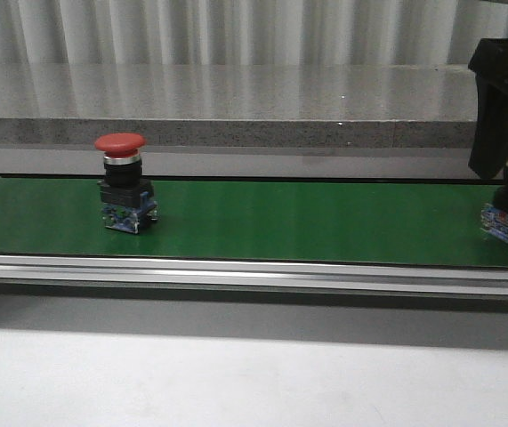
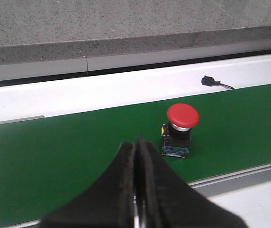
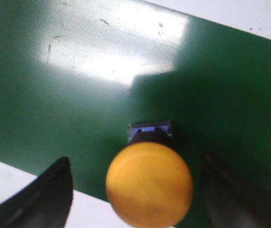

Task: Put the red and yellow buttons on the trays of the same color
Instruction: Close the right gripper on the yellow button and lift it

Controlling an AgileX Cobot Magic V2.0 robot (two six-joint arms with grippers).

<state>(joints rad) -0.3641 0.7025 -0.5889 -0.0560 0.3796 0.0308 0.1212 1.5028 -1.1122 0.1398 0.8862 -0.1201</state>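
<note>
The red round-topped push button (image 1: 124,182) stands upright on the long green belt (image 1: 307,222), toward the belt's left part. It has a black body and a small blue base. The yellow round-topped push button (image 3: 149,183) stands upright at the far right of the same belt, well apart from the red one. The right tool (image 3: 135,190) is wide open, with one black finger on each side of the yellow button, not touching it. The left tool (image 2: 136,190) is closed tight with nothing in it, high above the table. A grey stone bench (image 1: 236,98) runs behind the belt.
</note>
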